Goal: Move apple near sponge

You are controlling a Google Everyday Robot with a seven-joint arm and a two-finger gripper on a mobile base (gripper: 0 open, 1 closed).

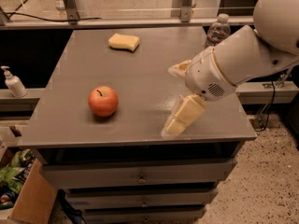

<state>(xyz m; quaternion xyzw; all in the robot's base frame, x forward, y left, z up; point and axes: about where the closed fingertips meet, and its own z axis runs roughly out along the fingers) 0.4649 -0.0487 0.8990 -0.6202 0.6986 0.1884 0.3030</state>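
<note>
The red-orange apple [103, 101] sits on the grey table [84, 64] near its front left. The pale yellow sponge [124, 42] lies at the back of the table, left of centre, well apart from the apple. My gripper [170, 99] hangs over the front right part of the table, to the right of the apple and not touching it. Its two cream fingers [185, 115] are spread wide and hold nothing. The white arm reaches in from the right.
A clear water bottle [217, 30] stands at the table's back right, partly behind my arm. A soap dispenser [12, 82] stands on a ledge to the left. A cardboard box [27, 203] sits on the floor at lower left. Drawers are below the tabletop.
</note>
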